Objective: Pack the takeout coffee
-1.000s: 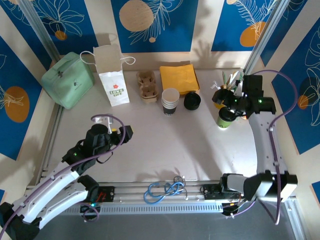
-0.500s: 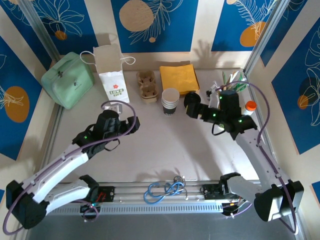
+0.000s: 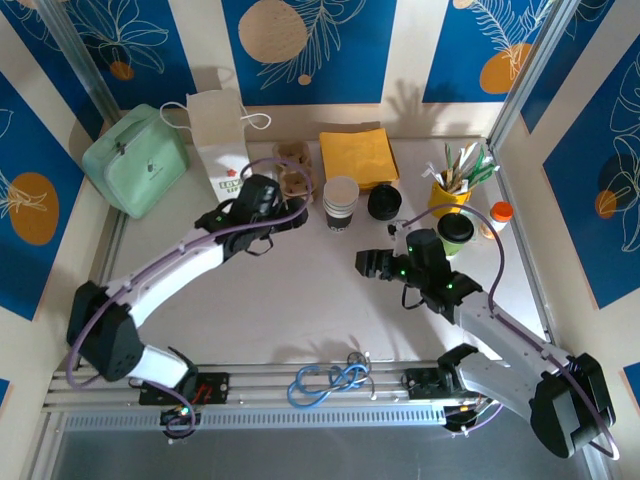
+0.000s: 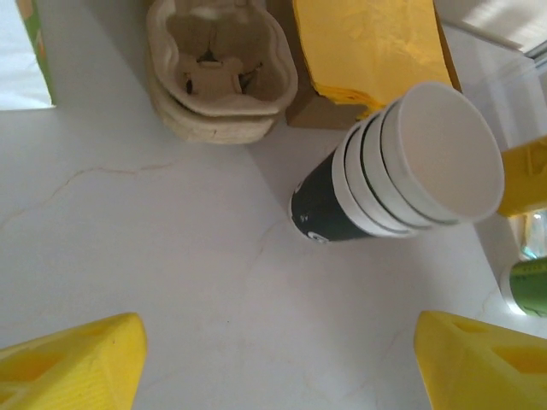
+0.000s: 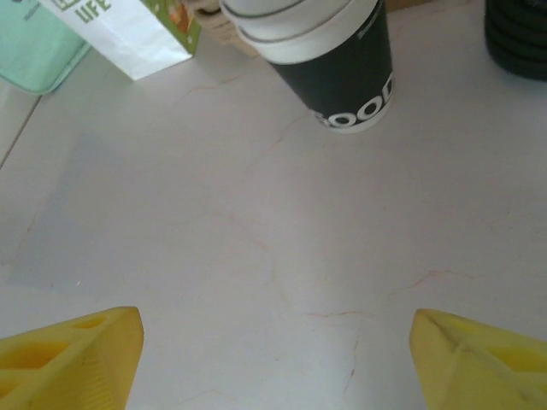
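Cups (image 4: 402, 171): nested stack of paper cups with black walls, white rims and white insides; it stands upright on the worktop (image 3: 300, 290), ahead of the left hand and to its right, and ahead of the right hand a little right of centre; neither hand touches it.
Cup writing: white letters "GOOD" low on the black wall in the right wrist view; a small white mark near the base in the left wrist view is too small to read.
Carriers (image 4: 220, 68): stacked beige pulp trays, ahead of the left hand and slightly left, beside the cups.
Bag (image 3: 222, 140): white paper with handles, ahead-left of both hands; green "LIFE" reads in the right wrist view, the line above it cut off.
Lids (image 5: 517, 34): black stack, ahead-right of the right hand, just beside the cups.
Napkins (image 4: 367, 43): yellow pile beyond the cups from the left hand.
Left hand (image 4: 278, 359): spread wide, yellow fingers (image 4: 77, 363) apart, nothing between them.
Right hand (image 5: 273, 359): spread wide over bare worktop, holding nothing.
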{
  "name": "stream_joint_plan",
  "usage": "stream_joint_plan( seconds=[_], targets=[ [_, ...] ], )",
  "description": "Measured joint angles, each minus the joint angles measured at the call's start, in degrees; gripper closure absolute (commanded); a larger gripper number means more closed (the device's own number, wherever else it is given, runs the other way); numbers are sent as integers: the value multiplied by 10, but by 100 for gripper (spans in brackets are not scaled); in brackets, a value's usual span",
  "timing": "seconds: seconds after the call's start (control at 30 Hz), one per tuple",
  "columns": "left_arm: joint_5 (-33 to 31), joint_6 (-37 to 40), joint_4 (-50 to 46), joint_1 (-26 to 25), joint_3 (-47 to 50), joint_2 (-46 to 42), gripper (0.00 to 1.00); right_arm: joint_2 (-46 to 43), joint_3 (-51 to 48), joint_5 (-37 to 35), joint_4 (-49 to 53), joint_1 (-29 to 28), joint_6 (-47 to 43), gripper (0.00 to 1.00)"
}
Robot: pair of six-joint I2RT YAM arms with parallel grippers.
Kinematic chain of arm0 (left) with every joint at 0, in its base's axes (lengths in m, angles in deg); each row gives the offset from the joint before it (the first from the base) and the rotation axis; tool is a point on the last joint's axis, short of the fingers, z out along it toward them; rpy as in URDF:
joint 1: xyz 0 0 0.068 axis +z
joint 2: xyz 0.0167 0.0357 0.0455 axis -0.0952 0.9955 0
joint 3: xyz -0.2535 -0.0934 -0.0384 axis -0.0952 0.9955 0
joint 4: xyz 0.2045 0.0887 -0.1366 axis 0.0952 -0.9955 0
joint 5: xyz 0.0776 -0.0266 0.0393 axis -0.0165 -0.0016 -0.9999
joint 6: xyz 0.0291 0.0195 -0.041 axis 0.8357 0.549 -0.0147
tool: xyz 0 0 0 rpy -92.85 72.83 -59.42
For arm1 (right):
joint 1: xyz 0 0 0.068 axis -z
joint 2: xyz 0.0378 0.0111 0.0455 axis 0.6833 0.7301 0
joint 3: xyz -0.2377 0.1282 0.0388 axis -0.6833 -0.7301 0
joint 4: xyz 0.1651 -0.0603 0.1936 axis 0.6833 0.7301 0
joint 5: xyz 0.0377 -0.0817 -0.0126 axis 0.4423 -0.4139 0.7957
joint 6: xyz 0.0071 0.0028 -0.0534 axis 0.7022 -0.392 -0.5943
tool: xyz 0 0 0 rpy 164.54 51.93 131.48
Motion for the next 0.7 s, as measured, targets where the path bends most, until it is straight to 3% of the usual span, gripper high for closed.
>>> stream_joint_plan(
  seconds=[0.33,0.7],
  targets=[
    [-35,2,-42,39,-166,165,29,5,-11,-56,-57,-3,13,18],
    [-63,0,-71,71,-257,295,46,30,-11,-59,-61,8,22,18]
  ],
)
